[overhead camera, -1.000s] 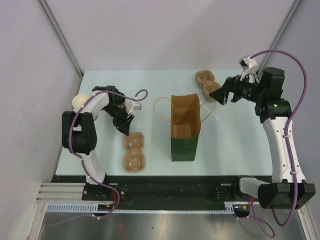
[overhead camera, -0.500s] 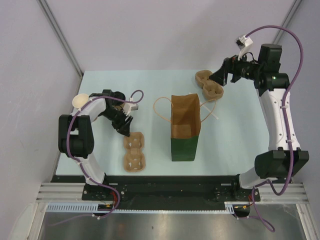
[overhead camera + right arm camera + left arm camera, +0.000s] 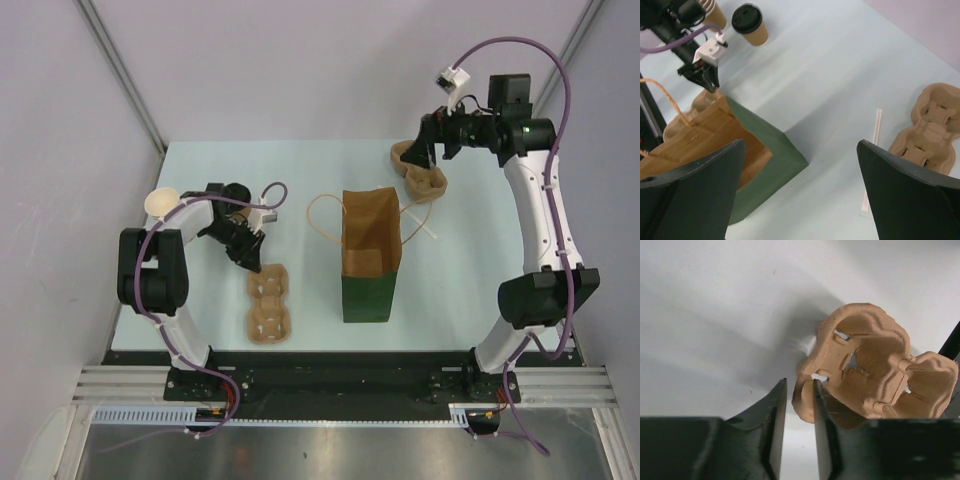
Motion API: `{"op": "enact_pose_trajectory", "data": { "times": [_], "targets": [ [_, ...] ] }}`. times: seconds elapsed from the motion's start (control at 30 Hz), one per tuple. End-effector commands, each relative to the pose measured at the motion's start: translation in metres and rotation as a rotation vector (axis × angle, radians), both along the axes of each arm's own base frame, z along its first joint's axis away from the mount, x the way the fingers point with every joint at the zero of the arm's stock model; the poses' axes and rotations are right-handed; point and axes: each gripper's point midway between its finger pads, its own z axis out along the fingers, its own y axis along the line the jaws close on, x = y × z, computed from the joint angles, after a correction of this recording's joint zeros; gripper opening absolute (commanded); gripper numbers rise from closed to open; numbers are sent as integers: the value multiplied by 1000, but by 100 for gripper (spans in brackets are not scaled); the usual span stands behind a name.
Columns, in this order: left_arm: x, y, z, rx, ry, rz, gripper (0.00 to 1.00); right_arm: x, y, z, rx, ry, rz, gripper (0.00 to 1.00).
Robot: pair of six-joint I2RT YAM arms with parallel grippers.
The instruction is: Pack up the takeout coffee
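Observation:
The takeout coffee (image 3: 751,30), a brown cup with a black lid, stands at the far left of the table in the right wrist view. In the top view my left arm hides it. My left gripper (image 3: 248,256) is low at the far end of a brown pulp cup carrier (image 3: 268,305). Its jaws (image 3: 799,390) stand narrowly apart with the carrier's rim (image 3: 805,400) between them. The open paper bag (image 3: 370,260), brown above and green below, stands at the table's middle. My right gripper (image 3: 420,152) is wide open, empty, raised at the back right (image 3: 801,142).
A second pulp carrier (image 3: 425,178) lies at the back right, under my right gripper. A wrapped straw (image 3: 425,228) lies right of the bag. A stack of pale lidless cups (image 3: 160,203) stands at the left edge. The bag's cord handle (image 3: 322,215) loops left.
My right arm has swung toward the back left, from beside the second carrier to above it. My left gripper has stayed at the near carrier's far end.

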Motion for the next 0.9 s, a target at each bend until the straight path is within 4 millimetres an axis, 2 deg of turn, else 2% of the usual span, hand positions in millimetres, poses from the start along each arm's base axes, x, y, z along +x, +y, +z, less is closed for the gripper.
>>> {"op": "enact_pose_trajectory", "data": {
  "times": [0.0, 0.03, 0.07, 0.13, 0.17, 0.2, 0.33, 0.63, 0.83, 0.87],
  "targets": [
    [-2, -3, -1, -23, -12, -13, 37, -4, 12, 1, -83, -35, 69, 100],
    [-1, -2, -1, -22, -18, -11, 37, -6, 15, -3, -86, -16, 82, 100],
    [-1, -2, -2, -20, -18, -12, 37, -5, 16, 2, -91, -33, 92, 100],
    [-2, -3, -2, -23, -10, -12, 31, -5, 21, -6, -103, -6, 112, 100],
    [-2, -3, -2, -24, -11, -16, 25, -5, 22, -5, -111, -17, 124, 100],
    [-2, -3, -1, -27, -13, -18, 15, -5, 23, -6, -117, -19, 131, 100],
    [-6, -5, 9, -44, -22, -26, 1, -16, 34, -16, -163, -6, 190, 100],
    [-28, -7, 47, -80, -50, -28, 0, -38, 58, -40, -301, -9, 337, 98],
    [-26, -5, 71, -135, -73, 25, 0, -42, 66, -65, -422, -9, 389, 90],
    [-21, 2, 77, -142, -87, 54, 0, -40, 66, -72, -438, -6, 398, 88]
  ]
}}
